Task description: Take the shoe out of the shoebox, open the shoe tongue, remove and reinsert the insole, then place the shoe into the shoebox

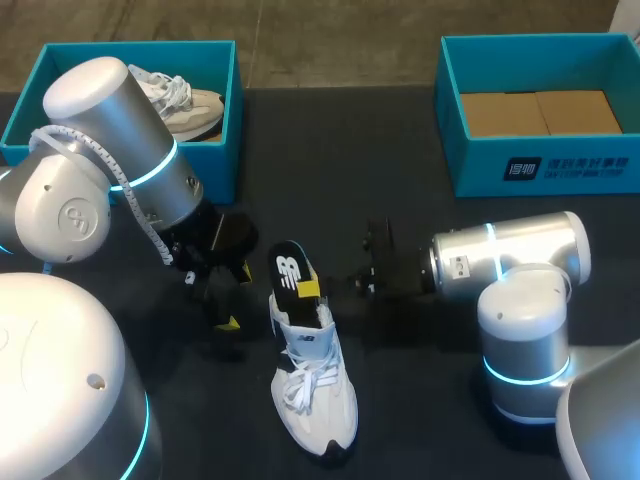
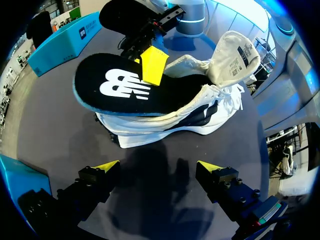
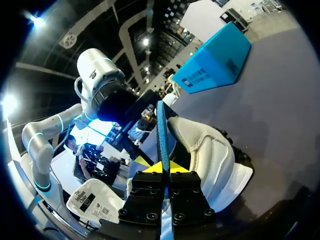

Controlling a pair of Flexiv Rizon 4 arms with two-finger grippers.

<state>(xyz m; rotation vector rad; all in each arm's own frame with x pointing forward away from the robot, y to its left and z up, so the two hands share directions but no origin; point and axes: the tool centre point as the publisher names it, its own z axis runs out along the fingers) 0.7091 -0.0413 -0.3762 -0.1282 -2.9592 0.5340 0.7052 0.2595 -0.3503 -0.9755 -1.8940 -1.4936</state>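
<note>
A white shoe (image 1: 312, 385) stands on the dark table, toe towards the front edge. Its tongue (image 2: 234, 54) is folded open. The black insole (image 1: 288, 270) with a white logo sticks up out of the heel opening. My right gripper (image 1: 308, 289) is shut on the insole's edge (image 3: 162, 125), yellow tips (image 3: 162, 168) pressed together on it. In the left wrist view the insole (image 2: 117, 85) lies over the shoe (image 2: 200, 117), with one yellow right fingertip (image 2: 152, 66) on it. My left gripper (image 2: 159, 170) stands open beside the shoe, holding nothing, left of it in the head view (image 1: 225, 300).
A blue shoebox (image 1: 225, 110) at the back left holds another light shoe (image 1: 185, 105). A second blue shoebox (image 1: 545, 165) at the back right shows a cardboard floor. My left arm (image 3: 100, 85) stands just beyond the shoe in the right wrist view.
</note>
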